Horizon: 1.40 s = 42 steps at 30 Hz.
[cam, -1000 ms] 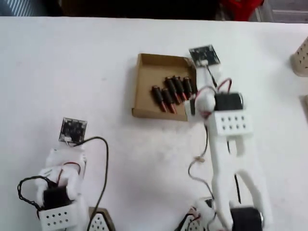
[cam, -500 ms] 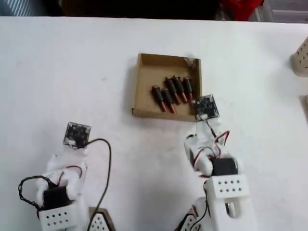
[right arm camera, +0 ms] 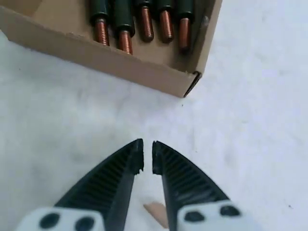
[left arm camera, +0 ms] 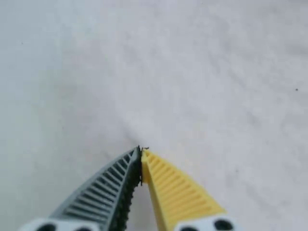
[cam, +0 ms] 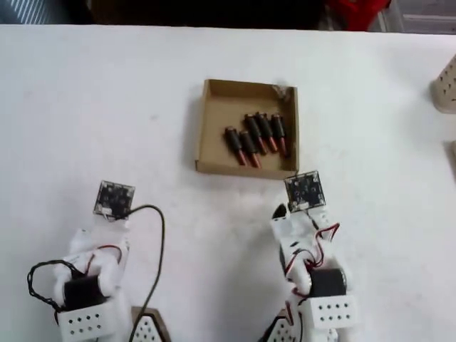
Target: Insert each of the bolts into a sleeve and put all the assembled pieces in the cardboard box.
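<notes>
White counter [cam: 107, 107] spreads wide around the left arm [cam: 89, 285], which sits at the near left edge with its jaws clenched tip to tip on nothing. Midway across, well apart from that arm, the cardboard box [cam: 211, 128] holds five assembled pieces [cam: 258, 137] side by side, their long axes running far-to-near at a slight slant, with black sleeves toward the far wall and copper ends toward the near wall. Just off the box's near right corner, the right arm [cam: 313, 263] holds its jaws drawn to a thin slit, gripping nothing, with a broad stretch of counter to its right.
</notes>
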Each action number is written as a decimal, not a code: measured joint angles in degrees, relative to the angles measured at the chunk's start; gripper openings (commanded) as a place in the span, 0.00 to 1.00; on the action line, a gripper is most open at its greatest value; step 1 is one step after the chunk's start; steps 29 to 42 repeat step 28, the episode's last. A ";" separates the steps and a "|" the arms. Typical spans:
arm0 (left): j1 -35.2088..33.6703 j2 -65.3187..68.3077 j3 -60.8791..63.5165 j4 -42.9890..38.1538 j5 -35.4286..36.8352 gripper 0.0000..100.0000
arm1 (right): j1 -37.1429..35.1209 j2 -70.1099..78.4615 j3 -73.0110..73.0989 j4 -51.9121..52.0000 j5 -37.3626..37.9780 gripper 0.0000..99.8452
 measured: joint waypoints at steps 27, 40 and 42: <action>0.00 0.00 0.00 0.00 0.00 0.02 | -1.05 -10.73 0.00 26.11 0.00 0.02; 0.00 0.00 0.00 0.00 0.00 0.02 | -1.05 -10.73 0.00 26.11 0.00 0.02; 0.00 0.00 0.00 0.00 0.00 0.02 | -1.05 -10.73 0.00 26.11 0.00 0.02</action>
